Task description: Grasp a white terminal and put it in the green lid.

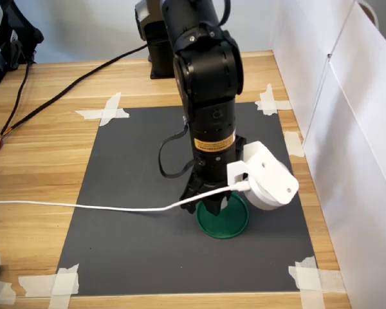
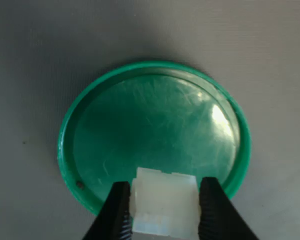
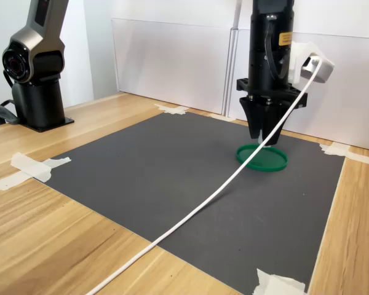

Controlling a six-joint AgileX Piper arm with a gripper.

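White terminal (image 2: pixel 165 200) pinched over the green lid (image 2: pixel 155 90).

In the wrist view, the end effector (image 2: pixel 165 210) clamps the terminal between both black fingers (image 2: pixel 115 210), above the lid's rim. In the first exterior view, the lid lies at 5 o'clock on the dark mat (image 1: pixel 135 193) taped to the desk (image 1: pixel 45 154).

A light wooden bench (image 1: pixel 45 161) carries a dark grey mat (image 1: pixel 141 187), fixed at its corners with white tape (image 1: pixel 106 111). In the first exterior view, white panels (image 1: pixel 354 129) wall off the bench at 3 o'clock, and a pale wall (image 1: pixel 83 29) stands behind at 12 o'clock. In the second exterior view the panels (image 3: pixel 172 64) run along the far edge from 11 to 3 o'clock, under soft, even light.
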